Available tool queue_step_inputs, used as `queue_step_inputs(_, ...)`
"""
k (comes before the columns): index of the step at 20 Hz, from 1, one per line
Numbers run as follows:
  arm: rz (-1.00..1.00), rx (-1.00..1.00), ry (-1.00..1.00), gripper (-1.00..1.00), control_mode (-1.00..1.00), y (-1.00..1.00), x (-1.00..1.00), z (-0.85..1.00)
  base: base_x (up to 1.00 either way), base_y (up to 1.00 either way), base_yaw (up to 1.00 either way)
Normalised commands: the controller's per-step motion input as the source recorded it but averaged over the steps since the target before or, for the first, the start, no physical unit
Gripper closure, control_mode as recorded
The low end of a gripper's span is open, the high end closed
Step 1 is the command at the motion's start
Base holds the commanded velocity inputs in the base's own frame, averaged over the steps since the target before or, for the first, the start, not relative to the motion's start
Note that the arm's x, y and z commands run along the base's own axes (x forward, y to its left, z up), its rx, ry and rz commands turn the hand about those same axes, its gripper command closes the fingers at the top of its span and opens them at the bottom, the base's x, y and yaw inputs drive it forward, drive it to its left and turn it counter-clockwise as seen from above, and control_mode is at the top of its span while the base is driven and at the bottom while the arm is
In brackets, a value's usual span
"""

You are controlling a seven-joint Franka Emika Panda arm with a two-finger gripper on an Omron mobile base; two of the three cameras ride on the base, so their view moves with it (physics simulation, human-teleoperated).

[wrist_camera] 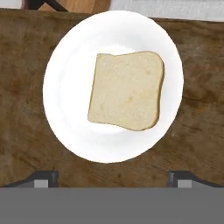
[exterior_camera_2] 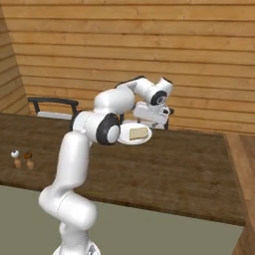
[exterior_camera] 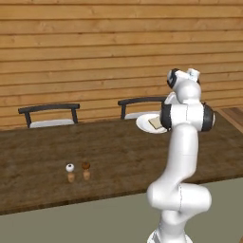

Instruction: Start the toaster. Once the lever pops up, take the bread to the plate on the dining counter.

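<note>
Bread (wrist_camera: 127, 91) lies flat at the centre of the hand view on the white plate (wrist_camera: 65, 113), below the gripper (wrist_camera: 113, 178), whose jaws stand wide apart, empty. The plate rests on the dark dining counter (wrist_camera: 197, 131).

Rises white from the base, bends at a dark-capped elbow and reaches forward toward twelve o'clock. Wrist folded over, hand turned downward. Gripper (wrist_camera: 113, 179) stands spread to full width, tips at seven and five o'clock of the hand view, nothing between them. In the right base view, gripper (exterior_camera_2: 151, 118) hangs low beneath the wrist.
</note>
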Motion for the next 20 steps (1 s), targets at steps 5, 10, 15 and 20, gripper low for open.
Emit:
queue_step_inputs(5,0.00,-0.09,-0.11,-1.00,-1.00,0.01,-0.98,0.47,0.00,0.00,0.00)
queue_step_inputs(10,0.00,-0.12,-0.12,-1.00,-1.00,0.26,-1.00,0.08,0.00,0.00,0.00)
queue_step_inputs(15,0.00,-0.20,-0.19,-1.00,-1.00,0.53,-1.00,0.00,0.00,0.00,0.00)
queue_step_inputs(20,0.00,-0.13,-0.02,-1.00,-1.00,0.61,-1.00,0.00,0.00,0.00,0.00)
